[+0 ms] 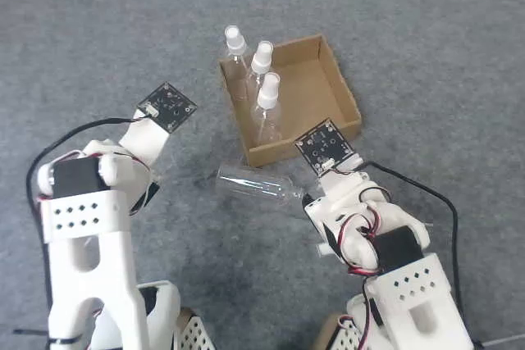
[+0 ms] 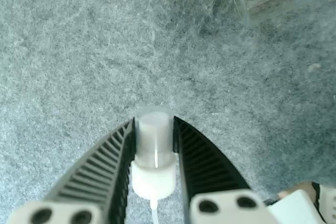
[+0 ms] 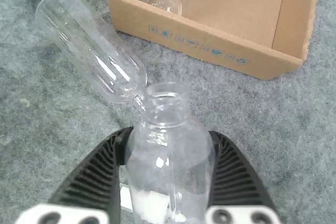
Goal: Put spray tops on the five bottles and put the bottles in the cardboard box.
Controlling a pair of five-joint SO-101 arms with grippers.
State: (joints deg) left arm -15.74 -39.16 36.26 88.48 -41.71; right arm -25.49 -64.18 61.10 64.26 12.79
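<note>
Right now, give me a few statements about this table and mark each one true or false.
1. The left jaws grip a spray top. True.
2. The right jaws grip a bottle that already wears a top. False: its neck is open.
3. A clear bottle lies on its side on the carpet. True.
4. Five capped bottles stand in the cardboard box. False: three show there.

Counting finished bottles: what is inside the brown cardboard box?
Three clear plastic bottles with white spray tops stand along one wall of the brown cardboard box. A black camera board hides its near corner.
</note>
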